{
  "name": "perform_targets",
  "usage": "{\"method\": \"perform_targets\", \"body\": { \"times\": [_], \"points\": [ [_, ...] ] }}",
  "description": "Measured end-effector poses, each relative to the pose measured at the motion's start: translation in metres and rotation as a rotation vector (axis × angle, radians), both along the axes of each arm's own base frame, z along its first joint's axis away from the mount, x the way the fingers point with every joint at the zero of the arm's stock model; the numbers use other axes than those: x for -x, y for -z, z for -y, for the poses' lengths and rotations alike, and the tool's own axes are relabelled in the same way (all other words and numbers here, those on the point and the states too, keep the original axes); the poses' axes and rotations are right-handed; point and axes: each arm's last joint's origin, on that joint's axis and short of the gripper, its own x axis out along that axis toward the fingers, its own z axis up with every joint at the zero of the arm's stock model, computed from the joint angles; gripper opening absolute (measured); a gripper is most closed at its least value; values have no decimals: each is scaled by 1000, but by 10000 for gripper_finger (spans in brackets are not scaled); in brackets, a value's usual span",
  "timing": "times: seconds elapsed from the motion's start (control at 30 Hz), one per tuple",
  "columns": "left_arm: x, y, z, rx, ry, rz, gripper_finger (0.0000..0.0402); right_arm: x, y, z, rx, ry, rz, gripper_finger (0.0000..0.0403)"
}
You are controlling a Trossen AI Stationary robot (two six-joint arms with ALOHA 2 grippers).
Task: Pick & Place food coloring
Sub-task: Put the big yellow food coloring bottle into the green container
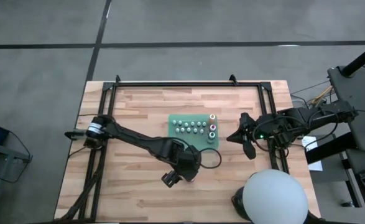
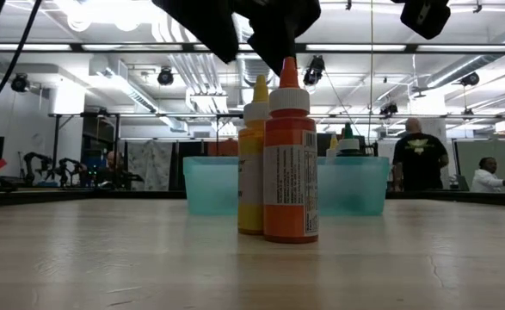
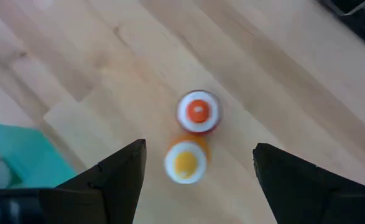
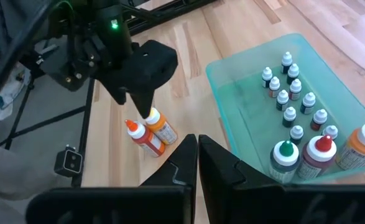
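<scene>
A: From the high view, where do things stand?

B: The left gripper (image 1: 183,169) hangs over the bare wooden plank table (image 1: 126,186), just in front of the translucent teal plastic tray (image 1: 193,129) that holds rows of tiny pale-capped bottles (image 1: 188,127). The right gripper (image 1: 247,144) waits beside the tray's right end, fingers pressed together on nothing.

A: And the low view?

B: Two squeezable plastic dropper bottles stand upright and touching: an orange one with a white collar and cone tip (image 2: 290,155), and a yellow one (image 2: 253,159) just behind it. The tray sits farther back. People show in the room beyond.

A: The left wrist view?

B: Looking straight down, both tips sit between the spread, empty dark fingers (image 3: 117,174). I'd judge this the step just after setting a bottle down, or just before taking one; I can't tell which.

A: The right wrist view?

B: The pair stands outside the tray under the left arm; taller green-, red- and yellow-topped bottles (image 4: 319,152) stand at the tray's near end.

A: The next move?

B: Rising or descending squarely. The smooth round bottles touch, so a slanted move could topple both.
</scene>
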Motion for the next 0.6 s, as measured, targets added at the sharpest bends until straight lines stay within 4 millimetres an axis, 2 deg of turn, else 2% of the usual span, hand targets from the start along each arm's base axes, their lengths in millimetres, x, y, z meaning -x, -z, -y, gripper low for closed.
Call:
{"method": "perform_targets", "body": {
  "times": [0.27,0.6],
  "points": [
    [-4,5,-3,-9,-15,8,268,0,0,0,-5,3,-1,8],
    [-8,25,-4,-12,-34,-26,268,0,0,0,-24,17,-3,8]
  ]
}}
